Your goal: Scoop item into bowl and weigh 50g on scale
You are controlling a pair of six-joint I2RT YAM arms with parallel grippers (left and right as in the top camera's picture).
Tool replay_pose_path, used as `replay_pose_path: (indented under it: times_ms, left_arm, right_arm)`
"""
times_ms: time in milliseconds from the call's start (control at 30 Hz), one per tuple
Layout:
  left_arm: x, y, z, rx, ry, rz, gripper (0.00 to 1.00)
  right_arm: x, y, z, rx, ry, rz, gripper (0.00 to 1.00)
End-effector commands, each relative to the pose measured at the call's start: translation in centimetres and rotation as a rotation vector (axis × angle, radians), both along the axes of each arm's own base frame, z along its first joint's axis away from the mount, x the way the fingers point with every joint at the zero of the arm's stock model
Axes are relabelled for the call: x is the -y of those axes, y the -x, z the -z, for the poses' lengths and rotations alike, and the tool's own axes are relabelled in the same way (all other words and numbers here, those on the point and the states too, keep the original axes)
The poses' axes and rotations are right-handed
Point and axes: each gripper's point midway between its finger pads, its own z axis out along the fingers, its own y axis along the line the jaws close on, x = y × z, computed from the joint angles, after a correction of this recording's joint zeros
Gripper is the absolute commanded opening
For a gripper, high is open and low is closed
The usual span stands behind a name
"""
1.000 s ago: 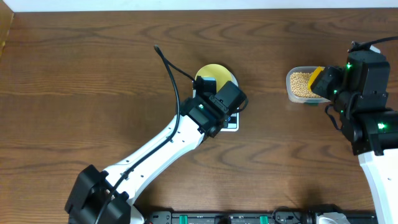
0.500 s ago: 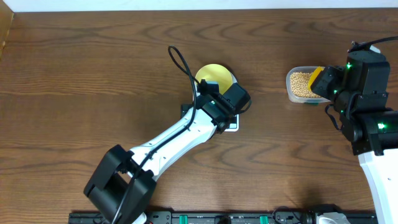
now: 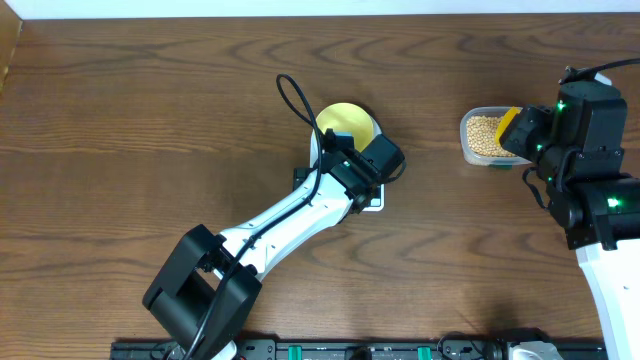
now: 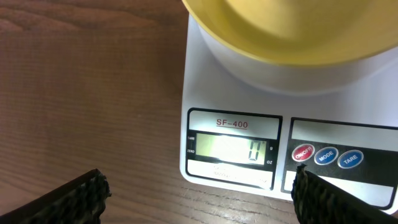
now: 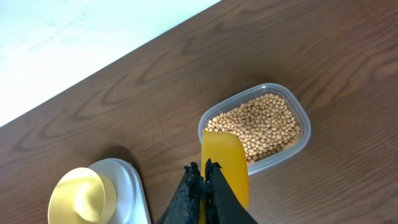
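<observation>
Your left gripper [image 4: 199,204] is wide open and grips nothing. In the left wrist view its two dark fingertips [image 4: 69,198] sit in the bottom corners, one over the wooden table [image 3: 150,120] and one at the scale's lower right edge.

The white scale [image 4: 236,81] fills the middle of that view. Its display [image 4: 233,149] reads 0. The red button [image 4: 303,154] and two blue buttons [image 4: 325,156] are just right of the display.

The pale yellow-green bowl [image 4: 280,25] stands on the scale's platform at the top of the frame. In the overhead view it's at centre, half hidden by the left arm.

Your right gripper [image 5: 200,186] is closed on the handle of the yellow scoop [image 5: 225,162]. The scoop's blade lies over the right side of the clear plastic tub [image 5: 303,134] in the overhead view. You can't tell whether it touches the contents.

The beans [image 5: 261,124] are all in the tub, upper right in the overhead view, well apart from bowl and scale.
</observation>
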Motion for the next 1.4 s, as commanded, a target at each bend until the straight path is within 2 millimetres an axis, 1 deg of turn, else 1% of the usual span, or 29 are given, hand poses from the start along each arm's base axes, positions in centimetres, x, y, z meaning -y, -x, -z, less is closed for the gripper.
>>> replay_pose_path:
  times_ms: [0, 300, 633, 900, 1067, 1367]
  left_arm:
    - [-0.5, 0.0, 0.5, 0.0, -0.028, -0.012, 0.96]
    - [-0.4, -0.1, 0.5, 0.008, -0.027, -0.01, 0.96]
    - [0.1, 0.3, -0.2, 0.09, -0.072, -0.025, 0.96]
    - [-0.5, 0.8, 0.2, 0.106, -0.081, -0.073, 0.96]
    - [-0.7, 0.9, 1.4, 0.114, -0.07, -0.081, 0.96]
    - [-0.2, 0.5, 1.6, 0.134, -0.046, -0.082, 0.97]
  right_arm:
    - [0.2, 0.0, -1.2, 0.03, -0.002, 0.006, 0.01]
    - [0.2, 0.0, -1.2, 0.03, -0.002, 0.006, 0.01]
    - [0.2, 0.0, -1.2, 0.03, -0.002, 0.006, 0.01]
    - [0.2, 0.1, -1.2, 0.028, -0.002, 0.006, 0.01]
    - [0.2, 0.1, -1.2, 0.028, -0.003, 0.005, 0.01]
    - [-0.2, 0.1, -1.1, 0.026, -0.016, -0.013, 0.01]
